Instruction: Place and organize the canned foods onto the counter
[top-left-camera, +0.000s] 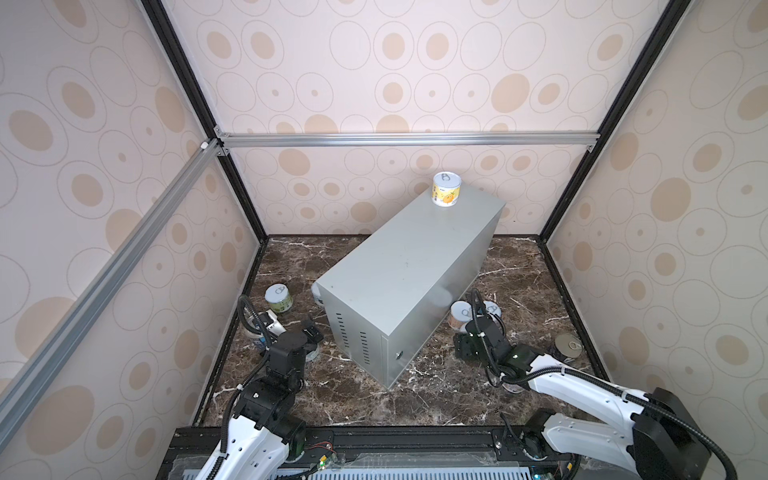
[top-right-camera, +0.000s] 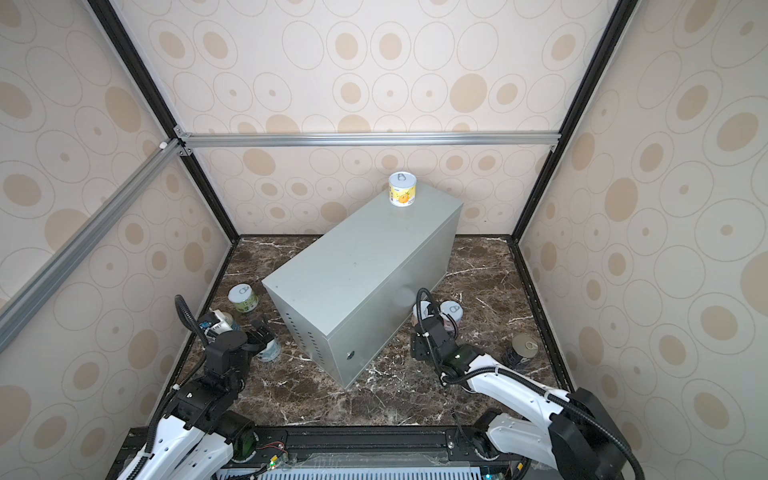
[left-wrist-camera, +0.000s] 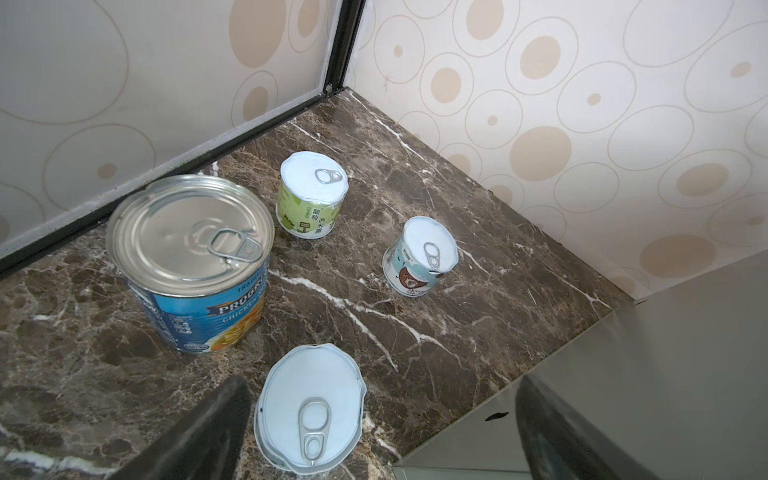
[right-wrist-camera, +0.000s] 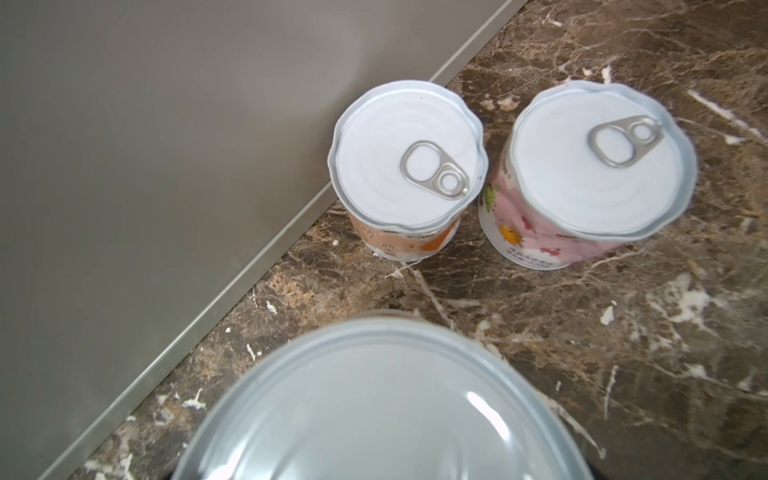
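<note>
L arm folded low, L claw (left-wrist-camera: 381, 376) released over pale-lid can (left-wrist-camera: 309, 409). R arm reaches fwd, R claw (top-left-camera: 464, 347) at grey-lid can (right-wrist-camera: 386, 407), grip: cannot tell.

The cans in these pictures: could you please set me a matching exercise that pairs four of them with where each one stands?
Cans:
1. yellow-label can
2. Progresso can
3. orange-label can
4. pink-label can

Places:
A. on the marble, close against the side of the grey box
B. on the marble, by the left wall
C. on top of the grey box
D. on the marble, beside another short can, clear of the box

Pairs: 1-C, 2-B, 3-A, 4-D
</note>
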